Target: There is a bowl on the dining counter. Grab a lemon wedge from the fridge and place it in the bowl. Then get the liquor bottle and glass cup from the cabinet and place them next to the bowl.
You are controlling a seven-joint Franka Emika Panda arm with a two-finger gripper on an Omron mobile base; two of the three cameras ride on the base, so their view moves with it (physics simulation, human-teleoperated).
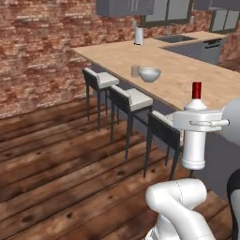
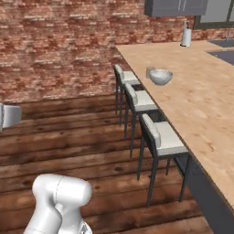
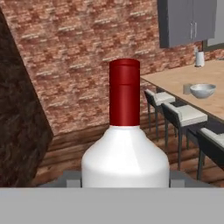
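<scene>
One liquor bottle (image 1: 194,136) sits clamped upright in our gripper (image 1: 199,123), well apart from the bowl (image 1: 149,74) on the table (image 1: 187,79). We could clip a stool (image 1: 164,129) approaching, or topple the glass cup (image 1: 135,71) beside the bowl.

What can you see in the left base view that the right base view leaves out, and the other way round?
Left base view alone: the liquor bottle, white with a red cap, held upright in the gripper above the floor.

Right base view alone: nothing distinct; it looks along the counter from the other side.

Both: the bowl on the dining counter, the glass cup beside it, stools and brick wall.
</scene>
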